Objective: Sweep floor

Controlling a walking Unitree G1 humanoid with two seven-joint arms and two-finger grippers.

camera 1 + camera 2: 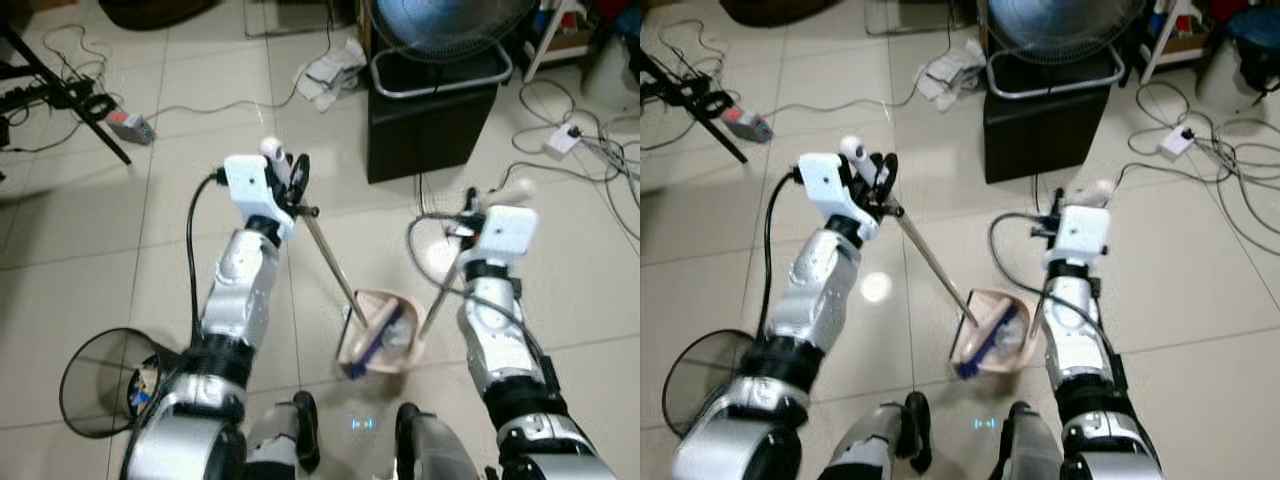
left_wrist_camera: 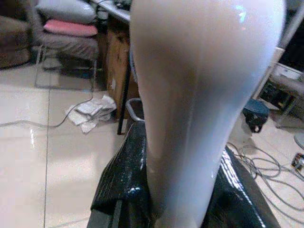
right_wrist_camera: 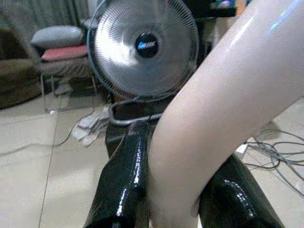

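My left gripper (image 1: pixel 288 178) is shut on the pale handle (image 2: pixel 199 95) of a broom. Its metal stick (image 1: pixel 330 260) slants down to the blue-bristled broom head (image 1: pixel 372 336). That head lies inside a beige dustpan (image 1: pixel 402 348) on the tiled floor just ahead of my feet. My right gripper (image 1: pixel 488 200) is shut on the dustpan's pale handle (image 3: pixel 223 118), and its thin pole (image 1: pixel 440 296) runs down to the pan. In each wrist view the glossy black fingers (image 2: pixel 123 185) (image 3: pixel 126 180) clamp the handle from both sides.
A black wire waste basket (image 1: pixel 105 380) stands at my lower left. A black box (image 1: pixel 430 125) with a standing fan (image 3: pixel 145 45) on it is ahead. Crumpled paper (image 1: pixel 330 72) lies beyond, and cables and power strips (image 1: pixel 565 140) trail across the floor.
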